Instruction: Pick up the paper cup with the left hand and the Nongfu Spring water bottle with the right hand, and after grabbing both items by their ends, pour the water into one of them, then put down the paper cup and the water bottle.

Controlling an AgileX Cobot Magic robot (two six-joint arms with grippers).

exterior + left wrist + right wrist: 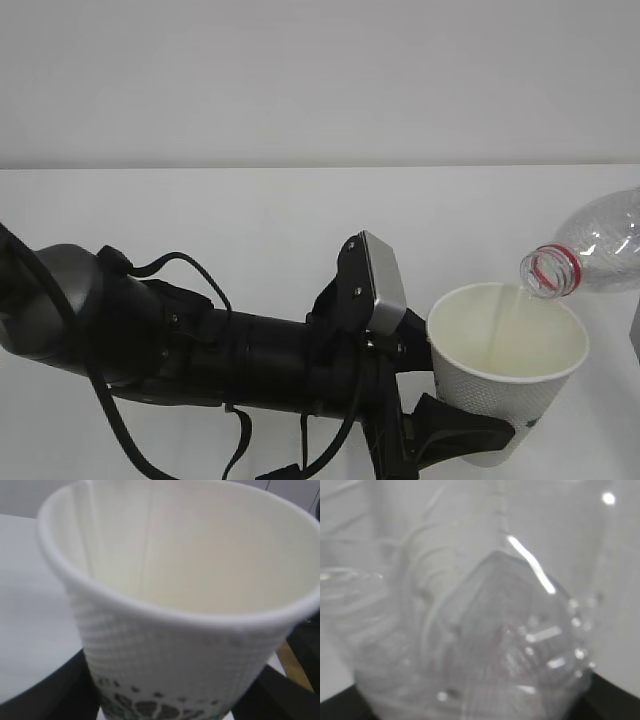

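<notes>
The left hand (455, 440) is gripping the paper cup (505, 365) above the table (250, 230). The bottle (590, 250) is tipping over its rim, water (500, 325) seemingly streaming in; the right hand's grip can't be made out.

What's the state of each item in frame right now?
paper cup: upright, off the table, held low by the left gripper.
Nongfu Spring water bottle: uncapped, tipped, mouth over the cup rim.
water: thin stream running into the cup.
right gripper: dark edges only in its wrist view, around the bottle's base.
</notes>
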